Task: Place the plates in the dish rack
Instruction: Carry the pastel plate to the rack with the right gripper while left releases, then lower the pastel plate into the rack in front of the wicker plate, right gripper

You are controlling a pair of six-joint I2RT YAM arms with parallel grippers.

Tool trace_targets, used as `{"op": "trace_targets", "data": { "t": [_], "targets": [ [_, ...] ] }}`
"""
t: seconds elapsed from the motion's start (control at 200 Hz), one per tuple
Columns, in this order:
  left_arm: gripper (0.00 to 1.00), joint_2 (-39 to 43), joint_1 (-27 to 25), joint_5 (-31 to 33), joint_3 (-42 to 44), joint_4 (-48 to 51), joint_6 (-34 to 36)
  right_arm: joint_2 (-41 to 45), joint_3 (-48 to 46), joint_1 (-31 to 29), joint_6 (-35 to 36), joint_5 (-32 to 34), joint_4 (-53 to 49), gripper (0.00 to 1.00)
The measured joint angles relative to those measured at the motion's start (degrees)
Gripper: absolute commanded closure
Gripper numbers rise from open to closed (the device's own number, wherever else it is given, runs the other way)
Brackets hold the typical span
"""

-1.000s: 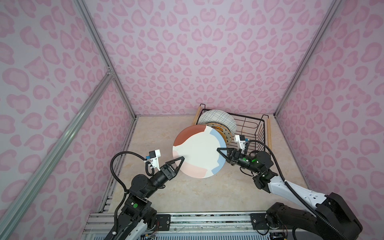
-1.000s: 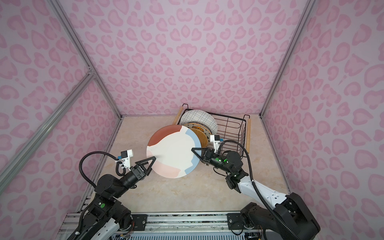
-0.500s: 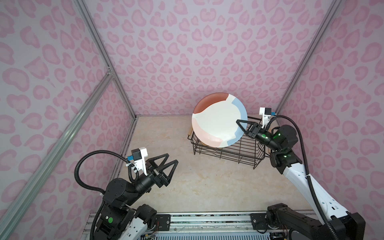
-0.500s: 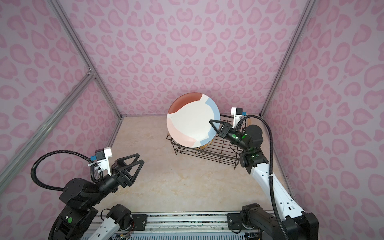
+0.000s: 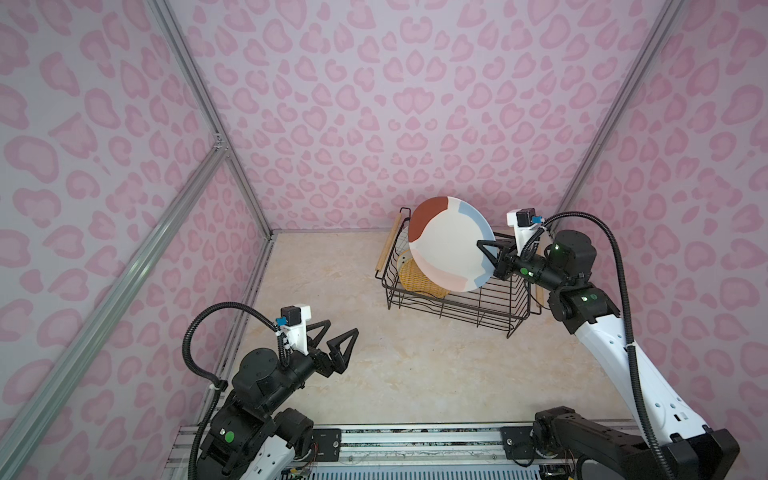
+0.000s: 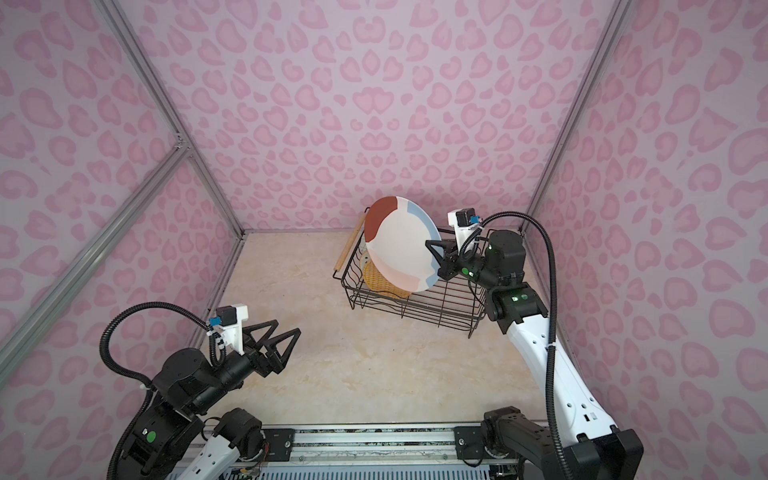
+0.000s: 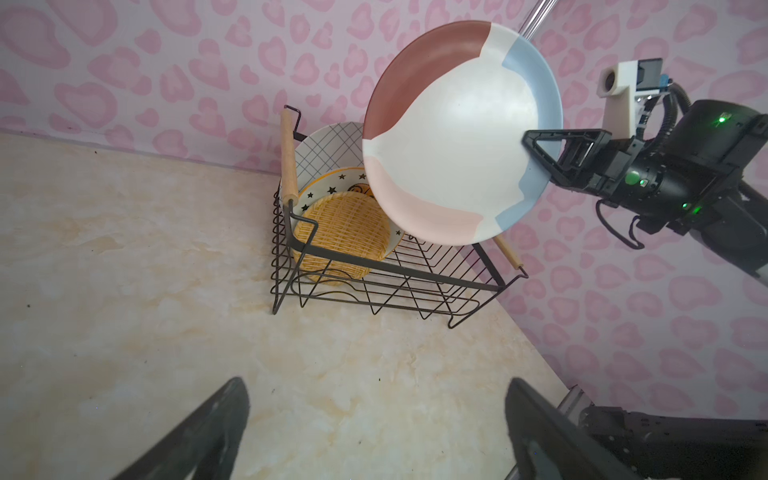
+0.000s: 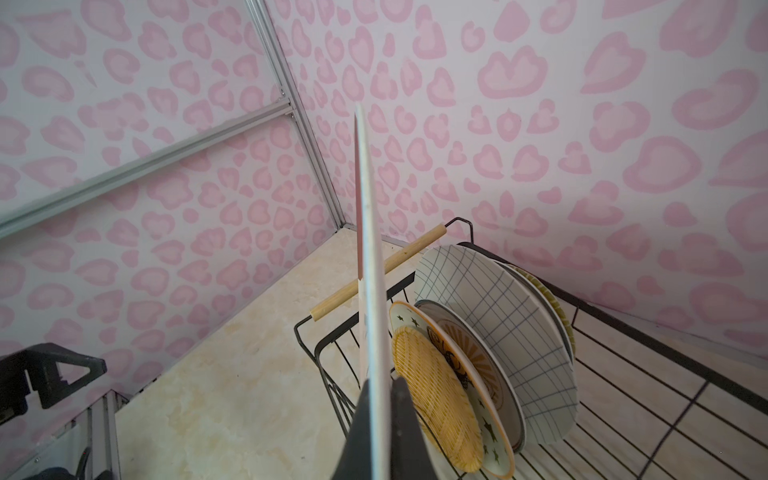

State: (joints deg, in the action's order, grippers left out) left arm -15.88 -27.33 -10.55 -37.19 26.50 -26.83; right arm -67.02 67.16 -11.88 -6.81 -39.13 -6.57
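Observation:
My right gripper is shut on the rim of a pastel-patch plate. It holds the plate on edge over the black wire dish rack at the back right. The held plate hangs just in front of the standing plates. Those are a yellow weave plate, then a star plate and a grid plate, with more behind. My left gripper hovers open and empty over the front left of the table.
The rack has a wooden bar handle at each end. Its right half holds only bare wire. Pink patterned walls stand close behind and to the right of the rack. A metal rail runs along the table's front edge.
My right gripper carried the pastel plate from the table's middle up over the rack. The left gripper left the plate's edge, drew back front left and stays open.

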Motion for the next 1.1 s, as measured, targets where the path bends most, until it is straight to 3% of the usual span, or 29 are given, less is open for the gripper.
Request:
{"op": "trace_targets", "data": {
  "t": [0.185, 0.425, 1.105],
  "targets": [
    [0.02, 1.57, 0.0, 0.04, 0.72, 1.75, 0.26, -5.73, 3.87, -0.68, 10.71, -2.8, -3.23, 1.0],
    [0.02, 2.36, 0.0, 0.04, 1.36, 2.19, 0.24, -10.73, 5.27, -1.03, 19.58, -5.6, -7.3, 1.0],
    [0.02, 2.47, 0.0, -0.44, 1.68, 2.16, 0.26, -18.36, 4.72, -3.48, 33.38, -3.63, -11.8, 1.0]
  ]
}}
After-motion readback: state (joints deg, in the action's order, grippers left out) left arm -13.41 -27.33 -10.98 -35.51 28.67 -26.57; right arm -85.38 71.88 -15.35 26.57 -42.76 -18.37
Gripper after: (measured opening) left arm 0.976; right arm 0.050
